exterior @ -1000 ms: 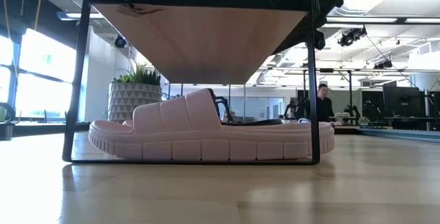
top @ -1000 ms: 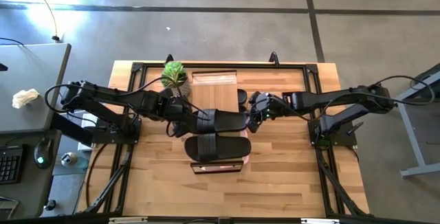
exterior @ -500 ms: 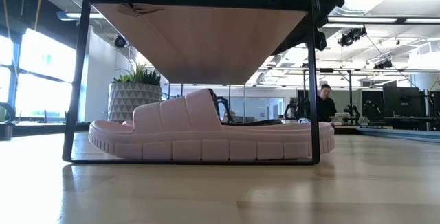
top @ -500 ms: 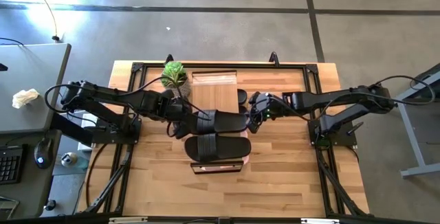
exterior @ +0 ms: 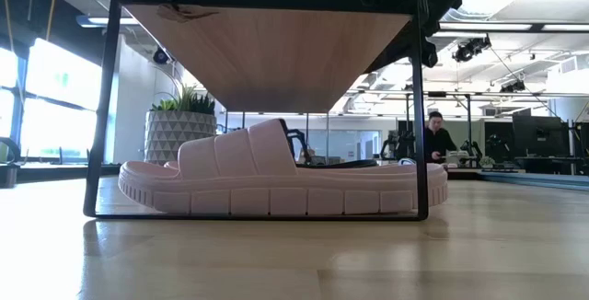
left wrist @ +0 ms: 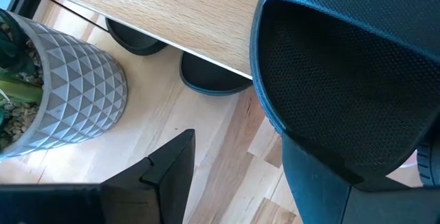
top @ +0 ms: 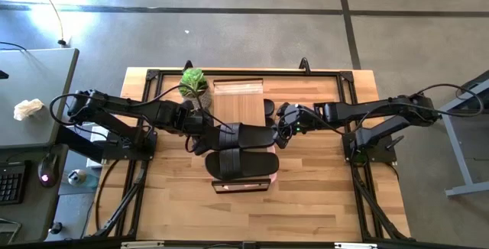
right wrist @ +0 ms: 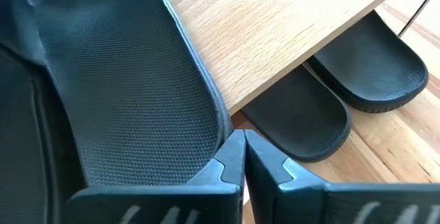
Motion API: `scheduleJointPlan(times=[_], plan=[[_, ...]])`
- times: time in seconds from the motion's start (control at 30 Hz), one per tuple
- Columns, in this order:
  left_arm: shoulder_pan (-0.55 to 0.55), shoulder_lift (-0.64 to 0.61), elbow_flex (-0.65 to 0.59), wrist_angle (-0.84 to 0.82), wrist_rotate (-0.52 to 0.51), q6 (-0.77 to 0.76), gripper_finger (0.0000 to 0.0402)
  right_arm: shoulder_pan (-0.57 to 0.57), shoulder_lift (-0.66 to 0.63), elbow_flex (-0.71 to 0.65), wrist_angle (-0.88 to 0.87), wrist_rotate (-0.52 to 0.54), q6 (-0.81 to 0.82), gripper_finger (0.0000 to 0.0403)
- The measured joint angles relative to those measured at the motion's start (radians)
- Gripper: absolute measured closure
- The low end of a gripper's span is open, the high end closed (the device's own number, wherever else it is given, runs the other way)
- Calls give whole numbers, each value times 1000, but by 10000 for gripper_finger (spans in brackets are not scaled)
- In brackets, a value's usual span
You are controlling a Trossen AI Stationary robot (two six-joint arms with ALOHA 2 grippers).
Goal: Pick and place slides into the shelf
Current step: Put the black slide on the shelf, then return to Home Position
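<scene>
Right gripper (top: 280,127) sat with fingers closed and empty at the end of a black slide (top: 246,135) on the shelf (top: 237,96) top; left gripper (top: 205,129) spread open at its other end. Nothing shifted over the last second, so placement looked finished.

black slides (top: 241,161), pink slide (exterior: 276,182), light-wood shelf (top: 237,92)

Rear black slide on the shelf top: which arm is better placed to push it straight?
Probably the right. The right pincer is shut, at the edge of the slide, ready to push. The left pincer is open beside the other end, holding nothing.
</scene>
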Motion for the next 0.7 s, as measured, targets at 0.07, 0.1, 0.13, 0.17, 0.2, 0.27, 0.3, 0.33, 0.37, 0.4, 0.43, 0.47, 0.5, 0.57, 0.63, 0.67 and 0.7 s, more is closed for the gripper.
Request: scheduleJointPlan(times=[0.07, 0.1, 0.13, 0.17, 0.2, 0.27, 0.3, 0.33, 0.37, 0.4, 0.43, 0.47, 0.5, 0.57, 0.63, 0.67, 0.7], plan=[[0, 0, 0, 0, -2, -3, 202, 0, 0, 0, -7, 11, 8, 403], [0, 0, 0, 0, -6, -7, 202, 0, -2, 0, -15, 18, 11, 403], [0, -2, 0, -1, -11, -10, 202, 0, -5, 0, -26, 28, 15, 403], [0, -8, 0, -3, -18, -11, 202, 0, -11, 0, -35, 41, 15, 403], [0, -16, 0, -7, -25, -13, 202, 0, -20, 0, -47, 51, 16, 403], [0, -38, 0, -8, -31, -18, 202, 0, -45, 0, -76, 70, 18, 403], [0, -53, 0, -8, -31, -18, 202, 0, -61, 0, -89, 84, 18, 403], [0, -70, 0, -8, -34, -18, 202, 0, -80, 0, -96, 89, 18, 403], [0, -88, 5, -12, -42, -17, 202, -1, -103, 0, -102, 98, 17, 403], [0, -106, 15, -14, -52, -13, 202, -6, -126, 0, -111, 106, 17, 403], [0, -125, 28, -13, -64, 4, 202, -13, -152, 0, -112, 109, 16, 403], [0, -144, 43, -9, -74, 31, 202, -23, -177, 0, -112, 107, 13, 403], [1, -161, 63, 3, -88, 62, 202, -37, -203, 1, -112, 103, 6, 403], [1, -198, 105, 40, -103, 148, 202, -75, -255, 8, -128, 87, -17, 403], [11, -230, 157, 86, -100, 246, 202, -121, -306, 31, -157, 69, -41, 403], [25, -250, 184, 117, -79, 290, 202, -145, -331, 45, -182, 61, -48, 403], [42, -268, 210, 137, -47, 322, 202, -168, -355, 60, -202, 54, -59, 403]])
